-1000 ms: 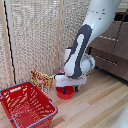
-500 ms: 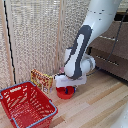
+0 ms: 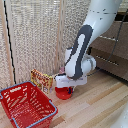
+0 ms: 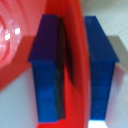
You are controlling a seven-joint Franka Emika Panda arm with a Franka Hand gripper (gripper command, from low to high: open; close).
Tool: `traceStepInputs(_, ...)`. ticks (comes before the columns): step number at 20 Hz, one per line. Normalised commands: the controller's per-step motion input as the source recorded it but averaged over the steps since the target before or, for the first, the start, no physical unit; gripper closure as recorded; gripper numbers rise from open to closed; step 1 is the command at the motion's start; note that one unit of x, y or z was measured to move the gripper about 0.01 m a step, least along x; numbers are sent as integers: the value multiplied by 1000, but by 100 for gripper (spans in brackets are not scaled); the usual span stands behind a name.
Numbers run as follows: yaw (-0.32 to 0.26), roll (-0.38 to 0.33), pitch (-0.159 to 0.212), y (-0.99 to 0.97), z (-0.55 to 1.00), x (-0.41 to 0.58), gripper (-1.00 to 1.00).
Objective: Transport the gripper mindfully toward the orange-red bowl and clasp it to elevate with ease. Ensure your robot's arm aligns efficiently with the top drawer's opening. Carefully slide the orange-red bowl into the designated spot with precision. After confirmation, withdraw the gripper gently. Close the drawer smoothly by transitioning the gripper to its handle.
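**Orange-red bowl caught at the rim**

The orange-red bowl (image 3: 64, 92) is sitting low on the pale wooden floor (image 3: 100, 102), right under the white pincer (image 3: 67, 88), and the wrist view is giving us the close-up: the two dark-blue fingers (image 4: 47, 70) are standing one on each side of the bowl's thin red wall (image 4: 77, 65), pressing in on it, so the pincer is clamped on the rim. The robot's arm (image 3: 82, 45) is reaching down from the upper part of the exterior view, its grey-striped segment hanging just above the bowl. Just beside the bowl, towards the exterior view's left, a patterned packet (image 3: 42, 80) is leaning against the slatted screen (image 3: 35, 40), and the big red mesh basket (image 3: 27, 105) is resting nearer the camera. Over on the exterior view's right, the dark-brown dresser (image 3: 112, 50) is showing its drawer fronts with slim silver handles (image 3: 106, 61), well apart from the bowl
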Motion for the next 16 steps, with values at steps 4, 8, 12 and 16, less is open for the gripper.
traceStepInputs(4, -16, 5, 20, -5, 674, -31, 100)
traceStepInputs(8, 0, 0, 5, 0, 716, 0, 100)
traceStepInputs(12, 0, 0, 4, -20, 726, 81, 100)
traceStepInputs(16, 0, 0, 16, -73, 734, 226, 100)
